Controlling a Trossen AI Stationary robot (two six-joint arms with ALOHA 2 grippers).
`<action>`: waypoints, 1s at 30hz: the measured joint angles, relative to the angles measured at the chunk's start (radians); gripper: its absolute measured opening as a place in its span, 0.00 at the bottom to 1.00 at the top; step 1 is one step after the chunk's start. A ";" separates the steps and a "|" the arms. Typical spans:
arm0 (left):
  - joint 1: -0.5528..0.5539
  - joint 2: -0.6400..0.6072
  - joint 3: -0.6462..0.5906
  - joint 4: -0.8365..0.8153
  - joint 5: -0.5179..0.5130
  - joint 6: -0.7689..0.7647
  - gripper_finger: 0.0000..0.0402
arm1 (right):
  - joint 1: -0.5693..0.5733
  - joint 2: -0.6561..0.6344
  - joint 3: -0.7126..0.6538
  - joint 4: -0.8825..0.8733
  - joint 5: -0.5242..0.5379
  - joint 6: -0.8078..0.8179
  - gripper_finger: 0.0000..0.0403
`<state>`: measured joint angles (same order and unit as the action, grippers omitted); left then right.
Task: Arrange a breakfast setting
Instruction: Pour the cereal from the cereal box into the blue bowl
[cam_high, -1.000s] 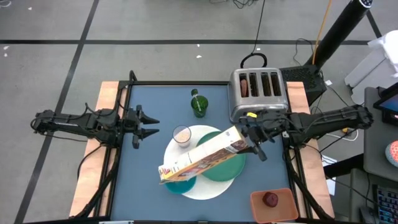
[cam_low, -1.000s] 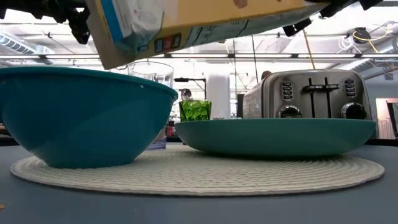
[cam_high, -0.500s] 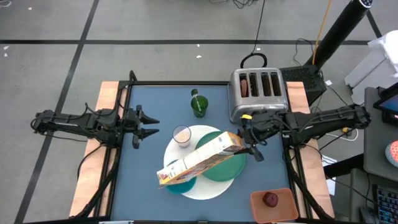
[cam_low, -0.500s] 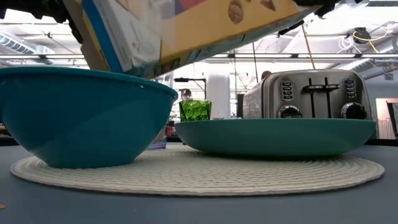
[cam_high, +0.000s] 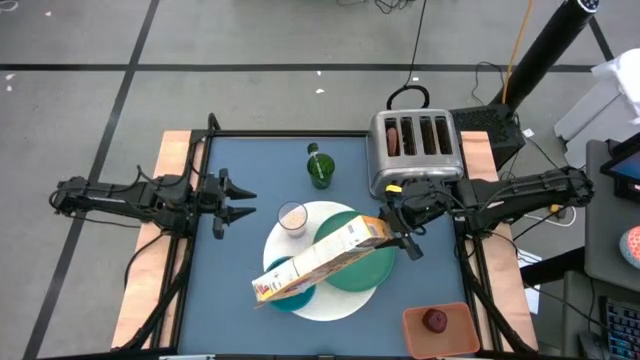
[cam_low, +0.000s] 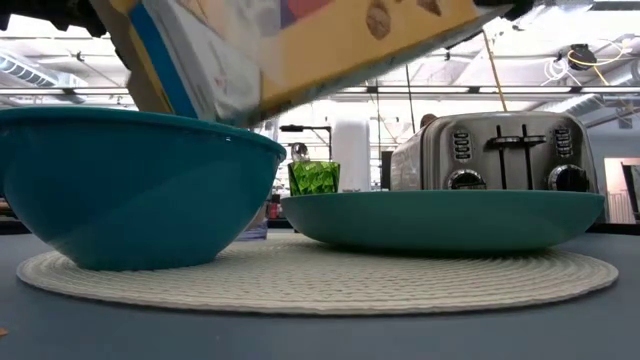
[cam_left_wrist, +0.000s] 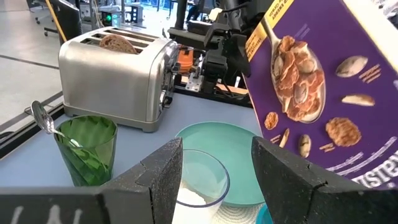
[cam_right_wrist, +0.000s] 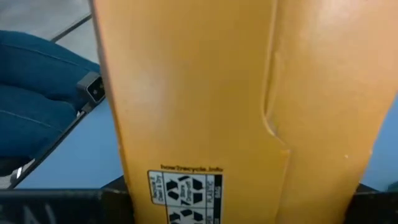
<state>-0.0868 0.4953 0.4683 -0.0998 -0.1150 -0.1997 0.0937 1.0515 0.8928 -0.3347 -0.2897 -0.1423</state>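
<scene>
High view: cereal box (cam_high: 318, 258) tilted, open end low over teal bowl (cam_high: 290, 292) on white round mat (cam_high: 345, 298), beside green plate (cam_high: 362, 268). Right pincer (cam_high: 398, 232) pinches box's upper end. We judge pour underway: we keep mouth centred over bowl, tilt gradually, avoid milk glass (cam_high: 292, 217). Left pincer (cam_high: 237, 201) spread, idle at counter (cam_high: 240, 270) edge.

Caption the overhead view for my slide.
Right claw tips a cereal box over the teal bowl; left claw waits aside.
</scene>
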 joint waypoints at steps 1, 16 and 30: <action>0.000 0.000 0.000 0.000 0.000 0.001 0.49 | 0.000 0.003 0.000 -0.006 0.000 0.000 0.49; 0.000 0.000 0.000 0.000 0.000 0.002 0.49 | 0.000 0.022 0.000 0.019 0.007 -0.011 0.49; 0.000 0.000 0.000 0.000 0.000 0.007 0.49 | 0.000 0.026 0.000 -0.001 0.030 -0.012 0.49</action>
<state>-0.0866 0.4953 0.4683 -0.1000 -0.1150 -0.1928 0.0933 1.0777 0.8928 -0.3360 -0.2601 -0.1543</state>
